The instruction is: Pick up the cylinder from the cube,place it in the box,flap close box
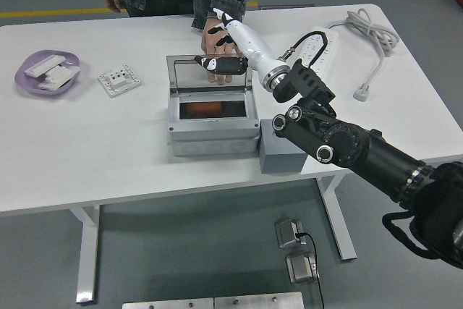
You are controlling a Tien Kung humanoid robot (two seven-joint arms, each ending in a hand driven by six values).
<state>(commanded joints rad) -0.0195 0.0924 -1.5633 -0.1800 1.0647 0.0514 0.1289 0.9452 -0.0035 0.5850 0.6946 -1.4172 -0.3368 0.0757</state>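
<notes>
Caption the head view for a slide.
Right hand in front of the box lid, beside a person's hand; orange cylinder inside.

Right hand (226, 47) in front of open box (213, 117) lid, person's hand (217, 48) holding lid

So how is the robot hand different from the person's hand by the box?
The white-and-black robot hand hangs in front of the grey box's clear lid; the person's bare hand presses flat on it. The robot hand joins a black arm, the person's hand a denim sleeve. Both are at the lid's far edge.
</notes>
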